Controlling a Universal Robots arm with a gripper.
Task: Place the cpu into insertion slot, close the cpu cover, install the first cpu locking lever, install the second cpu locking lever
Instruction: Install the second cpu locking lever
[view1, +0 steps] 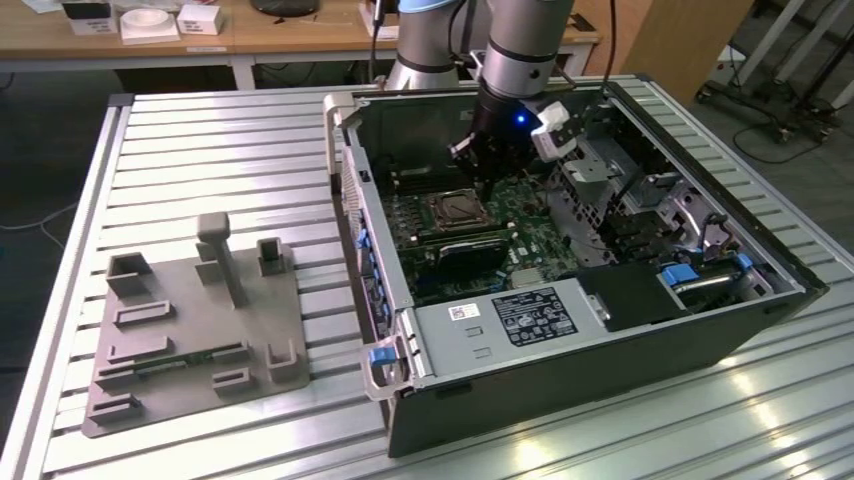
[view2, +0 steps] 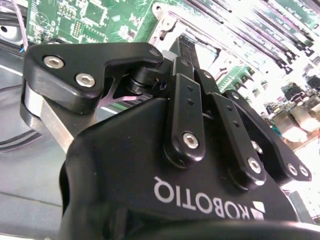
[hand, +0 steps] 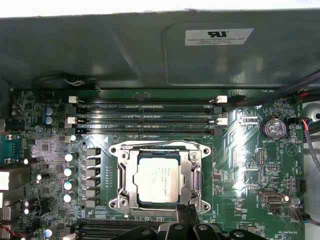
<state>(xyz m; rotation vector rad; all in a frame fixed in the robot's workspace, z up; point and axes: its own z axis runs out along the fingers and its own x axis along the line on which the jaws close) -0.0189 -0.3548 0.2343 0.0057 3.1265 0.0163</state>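
The cpu (hand: 157, 179), a silvery square chip, lies in the insertion slot (hand: 127, 200) on the green board. The cpu cover (hand: 191, 176), a silvery plate with a square cut-out, lies flat over the chip's edges. Thin metal lever wires run along the socket's sides and far edge (hand: 160, 145). In the first wrist view my gripper (hand: 186, 212) hangs over the socket's near edge, its black fingers together and holding nothing. The second wrist view shows the gripper (view2: 187, 46) close above the socket's metal surround (view2: 165, 27). In the exterior view the gripper (view1: 478, 180) is inside the open case, just above the socket (view1: 454, 210).
Long black memory slots (hand: 145, 112) run beside the socket. A grey box with a white label (view1: 521, 315) sits at the case's near end. Drive bays and cables (view1: 627, 190) crowd the exterior view's right. A grey fixture plate (view1: 200, 320) lies on the slatted table.
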